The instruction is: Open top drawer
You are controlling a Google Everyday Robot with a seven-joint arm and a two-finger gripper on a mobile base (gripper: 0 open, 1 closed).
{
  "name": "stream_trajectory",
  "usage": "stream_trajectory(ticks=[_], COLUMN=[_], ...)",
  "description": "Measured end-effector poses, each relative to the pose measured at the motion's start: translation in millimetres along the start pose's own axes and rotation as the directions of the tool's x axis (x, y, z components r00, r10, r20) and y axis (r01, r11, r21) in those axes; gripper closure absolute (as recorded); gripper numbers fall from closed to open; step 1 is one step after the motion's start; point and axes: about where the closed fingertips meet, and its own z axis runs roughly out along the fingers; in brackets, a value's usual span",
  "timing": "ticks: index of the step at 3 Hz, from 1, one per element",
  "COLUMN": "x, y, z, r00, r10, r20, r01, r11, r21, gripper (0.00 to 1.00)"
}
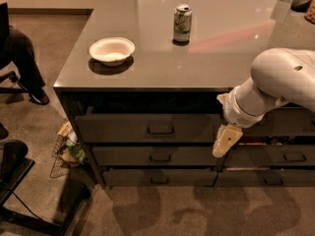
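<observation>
The top drawer point(123, 127) sits directly under the table point(162, 73) top, the uppermost front of the left-hand stack, with a dark band of shadow between its upper edge and the table's edge. Its small bar handle point(160, 130) is at the middle of the front.

My claw point(226, 141) hangs at the right end of the top drawer, well to the right of the handle. It points down and a little left, its pale tip reaching below the drawer's lower edge. It is open, but I cannot tell whether it touches the drawer front. My white arm point(275, 85) comes in from the right of the drawer, crossing the table's front edge.

Below the top drawer lie two shallower drawers, the middle drawer point(147, 156) and the bottom drawer point(147, 177). Up on the table, above the drawer's left part, stands a white bowl point(112, 50). A drink can point(182, 23) stands upright farther back, roughly above the handle. On the floor, down and left of the drawer, there is a wire basket point(65, 149).
</observation>
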Motion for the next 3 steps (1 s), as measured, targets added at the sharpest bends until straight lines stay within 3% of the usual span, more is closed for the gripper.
stream_trajectory(ticks=[3], x=[3], y=[-19], z=[93], r00=[0.994], r10=[-0.084], r20=[-0.07], r01=[0.082], r11=[0.9962], r21=[-0.029], gripper=[0.0])
